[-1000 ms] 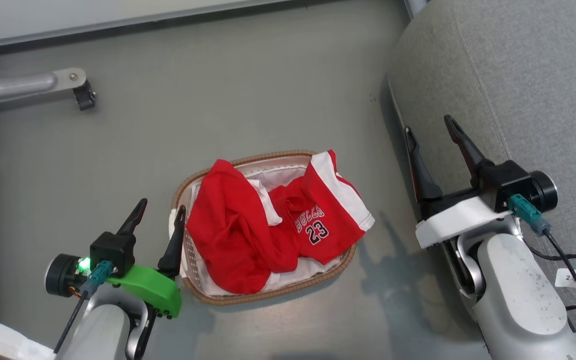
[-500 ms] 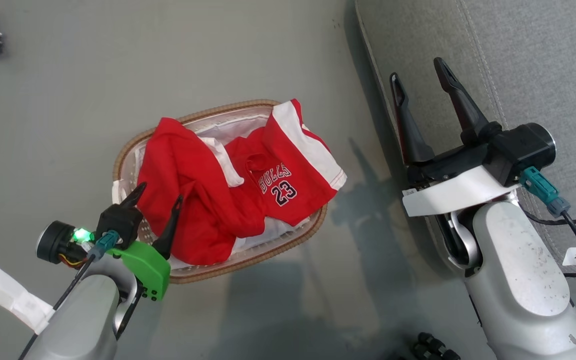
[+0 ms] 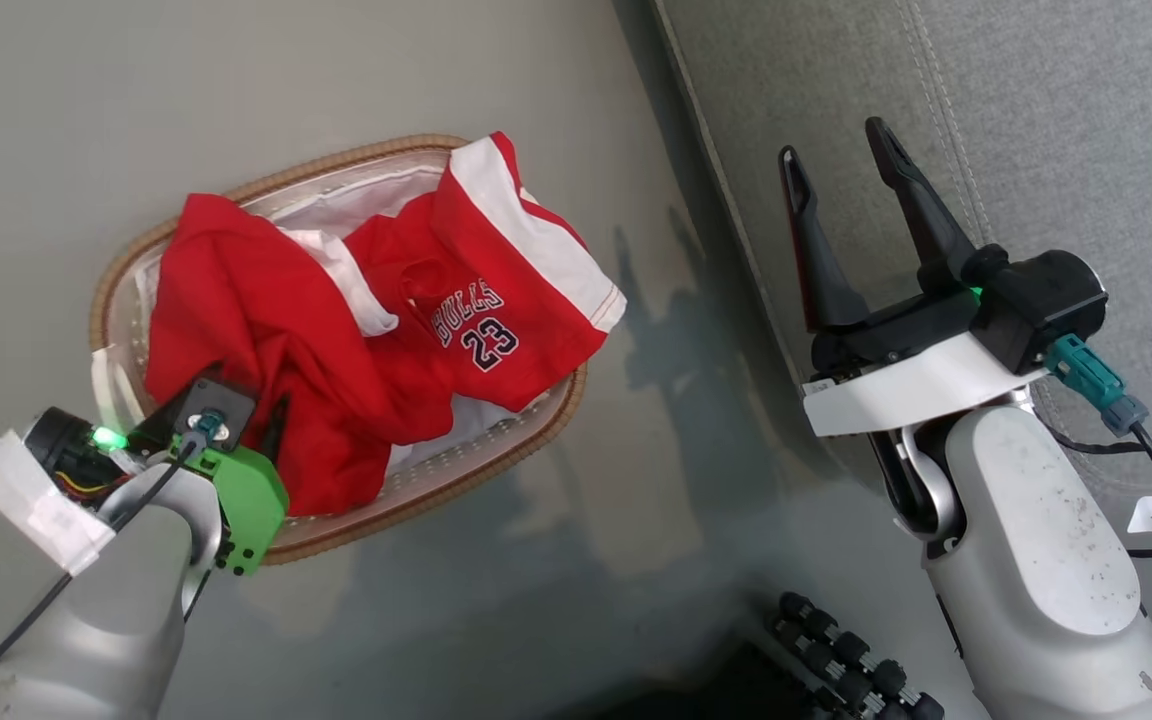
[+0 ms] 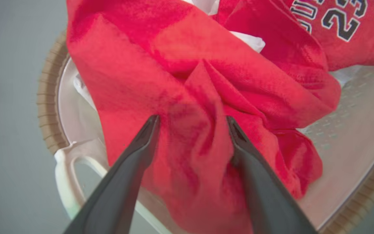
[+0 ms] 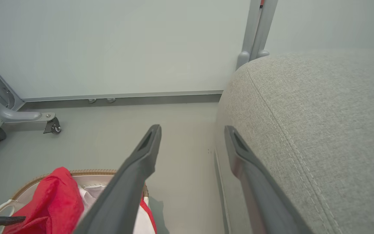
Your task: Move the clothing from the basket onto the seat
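The basket (image 3: 376, 150) stands on the floor at the left, its white liner (image 3: 356, 210) under two red garments. A plain red garment (image 3: 236, 290) fills its left half. The "BULLS 23" garment (image 3: 496, 310) hangs over the right rim. My left gripper (image 3: 246, 415) points down into the plain red garment (image 4: 174, 81). In the left wrist view the left gripper (image 4: 192, 120) is open, its fingers astride a raised fold. My right gripper (image 3: 832, 140) is open and empty above the left edge of the grey seat (image 3: 1036, 130).
A white basket handle (image 4: 67, 169) lies just left of my left fingers. A black ribbed part (image 3: 836, 650) sits at the bottom of the head view. A metal leg with a caster (image 5: 52, 125) stands near the far wall. Bare grey floor (image 3: 656, 420) separates basket and seat.
The head camera has shifted. My left gripper has moved from beside the basket to over it and tipped down onto the plain red garment, still open. The right gripper stays open by the seat.
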